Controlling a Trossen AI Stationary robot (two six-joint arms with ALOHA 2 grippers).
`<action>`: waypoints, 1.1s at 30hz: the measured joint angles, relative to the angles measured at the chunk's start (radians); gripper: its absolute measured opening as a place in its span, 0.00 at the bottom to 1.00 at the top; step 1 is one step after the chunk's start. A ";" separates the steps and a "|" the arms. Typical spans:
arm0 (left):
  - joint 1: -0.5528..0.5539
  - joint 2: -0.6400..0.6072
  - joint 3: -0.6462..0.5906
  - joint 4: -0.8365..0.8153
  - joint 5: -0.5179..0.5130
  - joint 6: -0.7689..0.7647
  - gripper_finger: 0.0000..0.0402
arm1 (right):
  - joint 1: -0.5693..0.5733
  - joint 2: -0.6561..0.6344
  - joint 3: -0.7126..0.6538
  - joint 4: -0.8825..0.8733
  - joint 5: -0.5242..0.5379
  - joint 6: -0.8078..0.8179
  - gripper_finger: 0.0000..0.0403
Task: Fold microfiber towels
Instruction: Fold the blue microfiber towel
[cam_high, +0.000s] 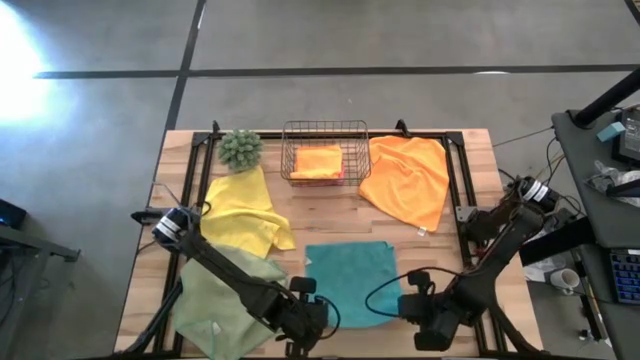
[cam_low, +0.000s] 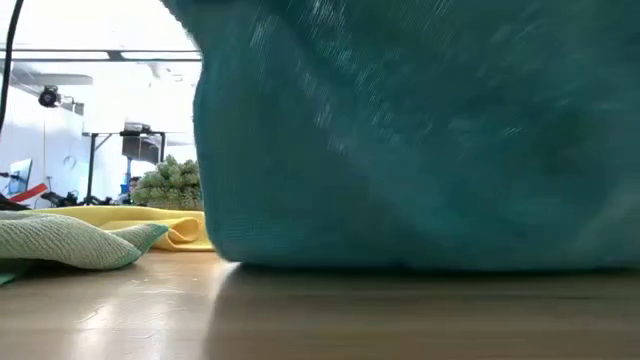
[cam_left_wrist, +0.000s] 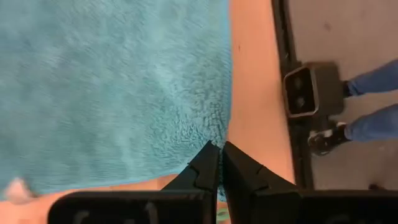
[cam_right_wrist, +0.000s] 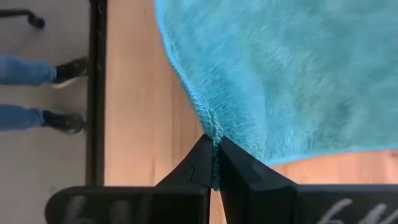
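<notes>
Teal towel (cam_low: 420, 140) fills the low view, hanging as a curtain just above the table (cam_low: 320, 310), so its near edge is lifted while the rest lies flat in the middle of the table's near half. Each near corner is pinched: the left tool (cam_left_wrist: 219, 163) is clenched on one corner and the right tool (cam_right_wrist: 212, 163) is clenched on the other, a sliver of teal pile showing between each pair of dark fingers. Holding both corners at once keeps the edge straight, which I judge is the start of a fold toward the far side, with the near edge to be carried over and laid on the far one.

Beyond it the other cloths wait. A pale green towel (cam_high: 218, 300) lies crumpled at the near left corner, partly under the left arm, and a yellow towel (cam_high: 245, 208) sits just beyond it along the left side. One orange towel (cam_high: 408, 180) is spread toward the far right corner, and a second orange towel (cam_high: 318, 162) lies in the wire basket (cam_high: 325, 128) at the middle of the far edge, with a hint of pink beneath it. A spiky green plant (cam_high: 240, 148) stands beside the basket on its left.

Someone's legs and shoes (cam_left_wrist: 323, 138) show on the floor beyond the table's near edge, well clear of both arms
</notes>
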 joint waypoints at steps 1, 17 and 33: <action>0.001 0.000 0.014 -0.013 -0.008 0.000 0.00 | 0.004 0.000 0.016 -0.021 0.022 0.007 0.02; 0.138 0.000 0.008 -0.162 -0.158 -0.078 0.00 | -0.087 -0.002 -0.071 -0.265 0.288 0.169 0.02; 0.210 0.000 -0.108 -0.188 -0.099 -0.105 0.00 | -0.293 -0.002 -0.166 -0.157 0.295 0.034 0.02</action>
